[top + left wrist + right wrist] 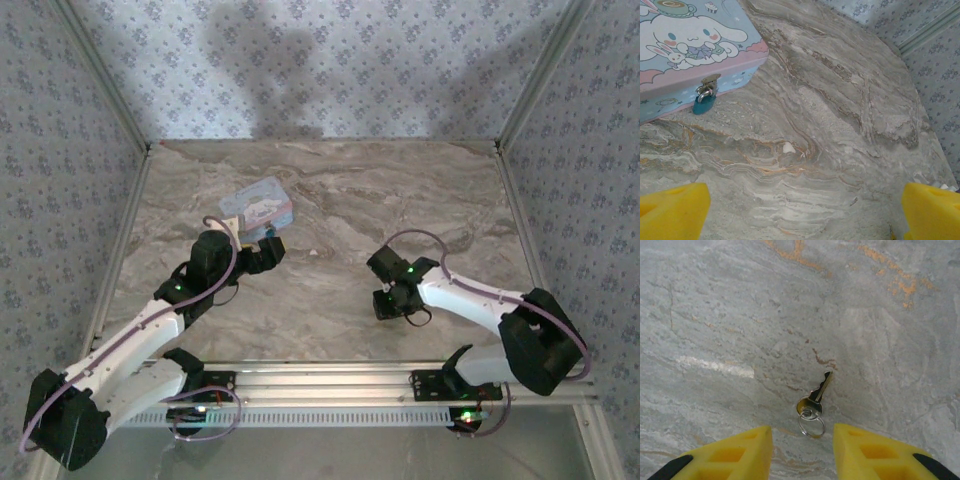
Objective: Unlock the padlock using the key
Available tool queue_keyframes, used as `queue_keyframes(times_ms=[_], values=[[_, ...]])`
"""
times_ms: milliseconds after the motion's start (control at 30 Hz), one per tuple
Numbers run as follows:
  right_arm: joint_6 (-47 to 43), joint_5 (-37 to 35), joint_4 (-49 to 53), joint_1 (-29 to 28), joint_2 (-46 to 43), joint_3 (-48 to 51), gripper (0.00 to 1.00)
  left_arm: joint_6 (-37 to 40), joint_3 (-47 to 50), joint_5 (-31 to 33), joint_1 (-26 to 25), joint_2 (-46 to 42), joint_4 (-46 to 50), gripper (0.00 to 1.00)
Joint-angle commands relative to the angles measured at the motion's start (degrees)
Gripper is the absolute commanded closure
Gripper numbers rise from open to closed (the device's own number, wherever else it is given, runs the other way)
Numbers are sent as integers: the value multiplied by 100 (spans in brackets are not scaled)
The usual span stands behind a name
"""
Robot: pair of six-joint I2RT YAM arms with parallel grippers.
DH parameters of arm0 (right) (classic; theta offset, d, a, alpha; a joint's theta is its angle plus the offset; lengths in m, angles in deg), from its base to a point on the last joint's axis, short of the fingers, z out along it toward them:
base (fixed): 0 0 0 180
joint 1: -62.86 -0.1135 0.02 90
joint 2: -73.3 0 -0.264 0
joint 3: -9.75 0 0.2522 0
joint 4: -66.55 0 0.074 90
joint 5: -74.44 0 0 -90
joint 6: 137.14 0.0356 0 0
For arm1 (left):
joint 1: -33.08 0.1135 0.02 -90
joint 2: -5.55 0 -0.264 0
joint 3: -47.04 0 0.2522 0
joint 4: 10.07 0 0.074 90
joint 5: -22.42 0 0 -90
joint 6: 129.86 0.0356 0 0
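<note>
Right gripper (804, 457) stands low over the marble-patterned tabletop (715, 315), right of centre and nearer the arm bases, its yellow fingers (735, 455) partly spread and gripping nothing. The key (816, 394) lies flat on the table just ahead of those fingertips, blade pointing away, with its split ring (811, 426) at the mouth of the gap. Left gripper (266, 250), farther back and left of centre, has its fingers spread wide and empty, facing the tin box (685, 45). The blue padlock (704, 104) hangs from the metal hasp (709, 82) on the box's front wall, low against the tabletop; its shackle appears closed, though the view is too small to confirm. The cartoon-printed box sits toward the back left, well apart from the key.
</note>
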Motion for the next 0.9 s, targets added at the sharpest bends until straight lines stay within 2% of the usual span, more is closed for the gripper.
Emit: queue_keyframes(times_ms=[0, 867], values=[[-42, -132, -6, -27, 110, -123, 63, 31, 2, 81, -28, -35, -145, 2], [140, -96, -190, -3, 476, 108, 76, 30, -35, 88, -30, 34, -127, 2]])
